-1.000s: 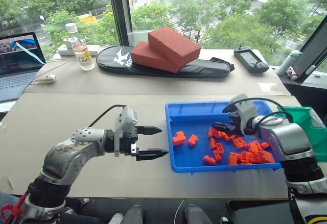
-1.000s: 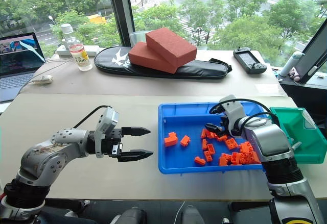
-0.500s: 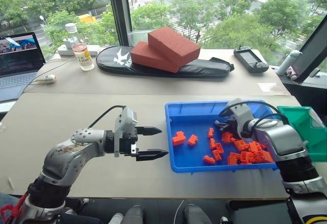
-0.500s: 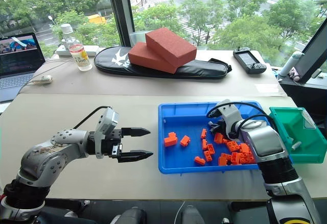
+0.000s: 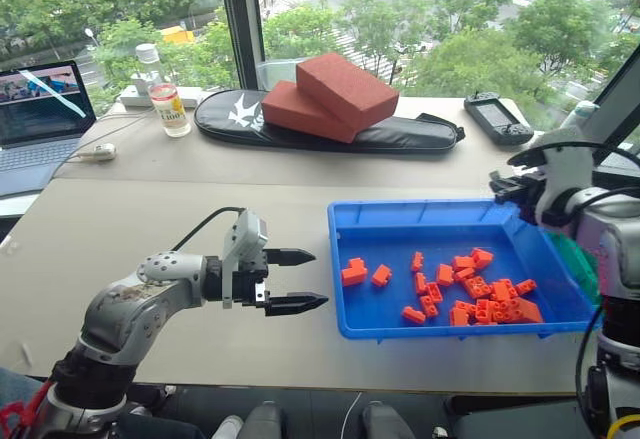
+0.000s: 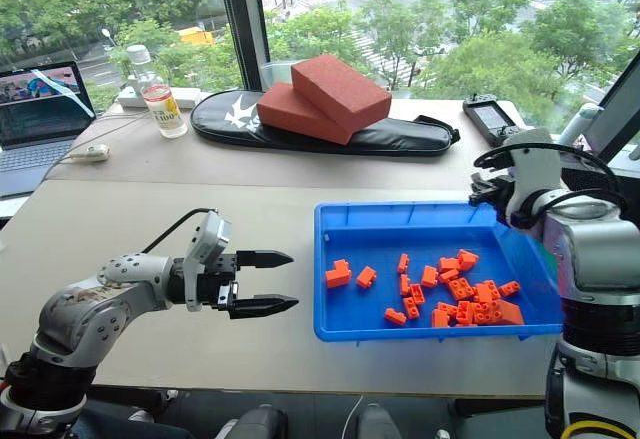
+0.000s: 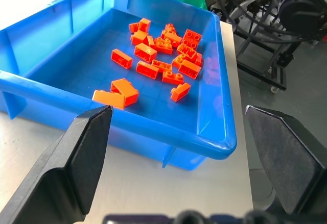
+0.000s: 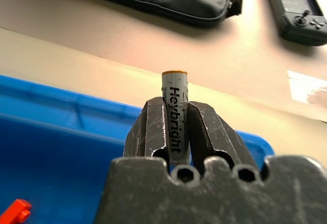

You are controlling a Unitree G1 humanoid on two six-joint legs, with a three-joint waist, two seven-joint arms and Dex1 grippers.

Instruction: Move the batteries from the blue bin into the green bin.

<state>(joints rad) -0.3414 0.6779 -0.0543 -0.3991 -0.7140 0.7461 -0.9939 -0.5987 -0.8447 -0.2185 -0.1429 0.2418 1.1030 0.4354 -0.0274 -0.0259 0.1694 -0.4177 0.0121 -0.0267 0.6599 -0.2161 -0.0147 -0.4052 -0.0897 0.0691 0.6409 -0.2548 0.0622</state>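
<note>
A wide blue bin [image 5: 365, 221] is sitting on the table [image 5: 150, 219], holding scattered orange blocks [image 5: 480, 294]. The right gripper [image 8: 176, 117] is clamping a grey Heybright battery [image 8: 174, 106] above the bin's far right corner. The left gripper [image 5: 296, 280] is hovering beside the bin, fingers spread apart.

Both eye views look down from the head, facing twelve o'clock. Each wrist view sits close, sharing the blue bin [image 7: 214, 142]
</note>
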